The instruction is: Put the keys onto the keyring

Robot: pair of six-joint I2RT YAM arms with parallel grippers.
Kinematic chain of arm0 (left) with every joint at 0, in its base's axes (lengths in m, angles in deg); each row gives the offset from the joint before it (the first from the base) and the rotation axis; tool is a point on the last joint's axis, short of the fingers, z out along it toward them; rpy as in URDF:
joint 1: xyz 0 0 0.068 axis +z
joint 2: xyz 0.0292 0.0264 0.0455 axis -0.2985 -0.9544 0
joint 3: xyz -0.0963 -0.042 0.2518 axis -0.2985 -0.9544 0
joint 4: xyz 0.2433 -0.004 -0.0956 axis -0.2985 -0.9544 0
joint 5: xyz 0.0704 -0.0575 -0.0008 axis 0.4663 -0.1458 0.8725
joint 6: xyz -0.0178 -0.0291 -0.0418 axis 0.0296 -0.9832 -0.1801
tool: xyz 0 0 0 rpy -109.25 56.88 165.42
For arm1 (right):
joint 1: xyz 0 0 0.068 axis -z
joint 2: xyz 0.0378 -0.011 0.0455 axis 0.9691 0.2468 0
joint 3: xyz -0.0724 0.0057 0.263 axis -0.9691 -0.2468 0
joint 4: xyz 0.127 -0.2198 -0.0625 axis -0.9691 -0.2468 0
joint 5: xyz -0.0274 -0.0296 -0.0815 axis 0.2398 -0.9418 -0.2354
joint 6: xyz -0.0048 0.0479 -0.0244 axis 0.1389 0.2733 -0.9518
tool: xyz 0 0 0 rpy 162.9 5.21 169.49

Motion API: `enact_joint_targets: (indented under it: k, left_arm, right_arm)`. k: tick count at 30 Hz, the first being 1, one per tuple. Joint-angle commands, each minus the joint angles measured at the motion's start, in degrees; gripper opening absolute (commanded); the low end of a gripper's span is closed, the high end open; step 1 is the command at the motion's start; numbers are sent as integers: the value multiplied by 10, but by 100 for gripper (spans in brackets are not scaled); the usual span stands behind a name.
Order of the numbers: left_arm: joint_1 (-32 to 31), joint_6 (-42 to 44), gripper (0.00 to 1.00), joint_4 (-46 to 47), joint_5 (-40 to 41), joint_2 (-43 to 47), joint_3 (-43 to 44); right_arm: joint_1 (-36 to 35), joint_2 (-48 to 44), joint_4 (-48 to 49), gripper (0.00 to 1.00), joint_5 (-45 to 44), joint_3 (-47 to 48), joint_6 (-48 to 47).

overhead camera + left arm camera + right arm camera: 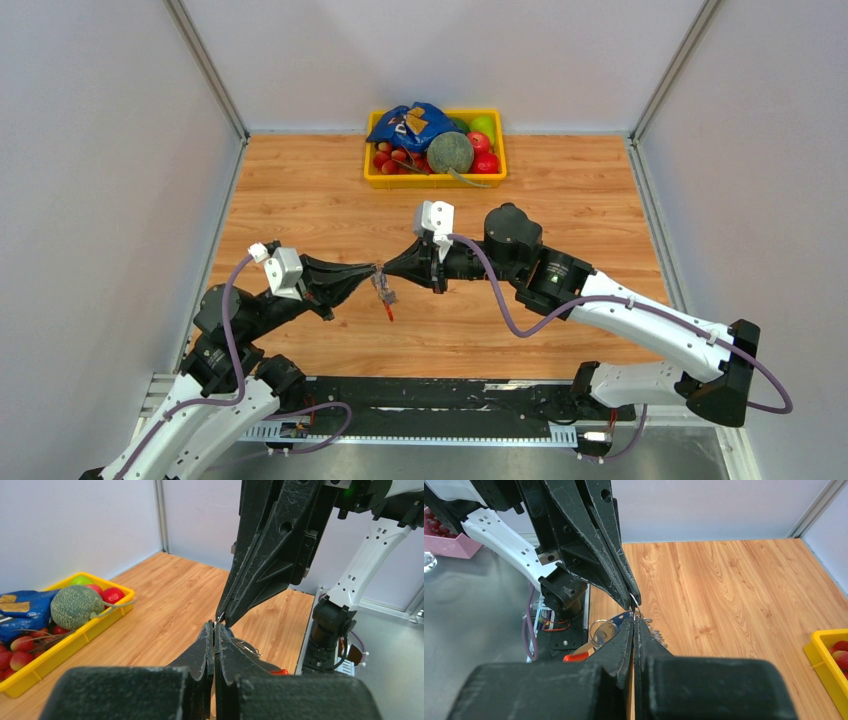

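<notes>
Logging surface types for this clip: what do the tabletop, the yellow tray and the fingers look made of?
Tabletop: wood-grain pattern with a low sheen, possibly laminate rather than solid wood. Yellow tray: smooth, uniform colour, likely moulded plastic. Fingers: matte black with pale scuffs, probably hard plastic.

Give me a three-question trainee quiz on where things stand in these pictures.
1. True or false: the keyring lies in the yellow tray.
2. On the table, the yellow tray sits at: A) the near edge, B) the far edge, C) the left edge.
3. Fill in: the left hand and the right hand meet tip to tip, each with its fingers ____.
Key: 1 false, it hangs in the air between the two hands; 2 B; 3 shut.
</notes>
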Motion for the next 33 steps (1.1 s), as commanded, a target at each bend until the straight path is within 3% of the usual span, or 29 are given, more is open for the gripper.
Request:
enact_joint_targets:
  k: [1,33]
  left_arm:
    - [-1,-2,0,40,-13,8,-5]
    - [-1,-12,0,117,-33,60,-45]
  right_arm:
    - [-3,-1,22,0,-8,28,20]
    - [-3,10,21,0,23,10,60]
